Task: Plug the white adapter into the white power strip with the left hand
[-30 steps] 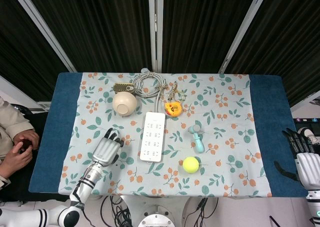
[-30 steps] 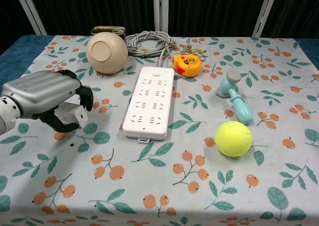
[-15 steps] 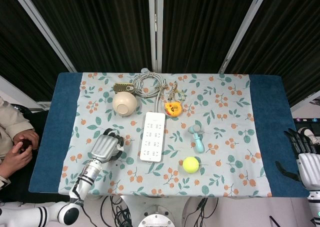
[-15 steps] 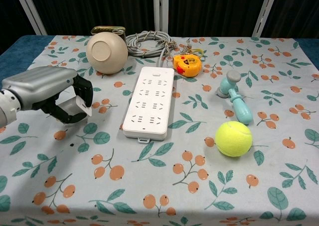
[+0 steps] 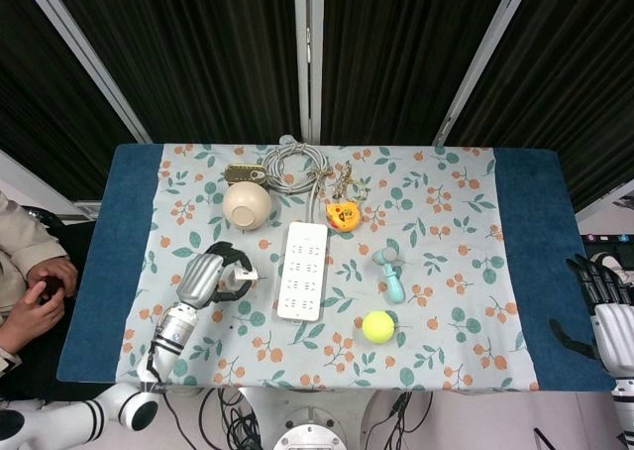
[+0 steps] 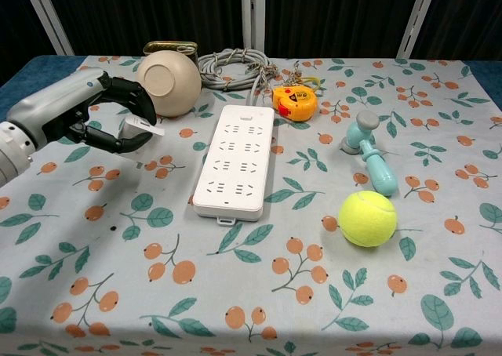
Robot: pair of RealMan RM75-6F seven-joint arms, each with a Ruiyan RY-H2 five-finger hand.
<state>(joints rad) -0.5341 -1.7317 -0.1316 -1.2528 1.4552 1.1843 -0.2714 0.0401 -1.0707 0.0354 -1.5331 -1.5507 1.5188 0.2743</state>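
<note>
Two hands show at the near side of the worktop (image 5: pixel 530 272). At the near right corner, the right hand (image 5: pixel 606 311) sits beyond the cloth's edge with its dark fingers spread and nothing in them; only the head view shows it. The left hand (image 6: pixel 86 114) is raised over the left part of the flowered cloth (image 6: pixel 259 309), its fingers curled round a white adapter (image 6: pixel 140 127), which it holds clear of the cloth, to the left of the power strip and apart from it. In the head view the adapter (image 5: pixel 241 273) pokes out of the left hand (image 5: pixel 206 280) toward the strip.

Nearest on the right lies a yellow tennis ball (image 6: pixel 367 218). Just beyond it lies a pale blue toy hammer (image 6: pixel 367 154), handle toward the ball. The white power strip (image 6: pixel 234 161) lies lengthwise in the middle of the cloth, its sockets facing up and bare. Past its far end sits a small yellow and orange tape measure (image 6: pixel 294 102) with a keyring. A coiled grey cable (image 6: pixel 235 64) lies at the far edge, running to the strip's far end. Left of the cable a beige bowl (image 6: pixel 165 83) stands tipped on its side, its base toward the chest camera, with a flat tin (image 6: pixel 167 48) just behind it.
</note>
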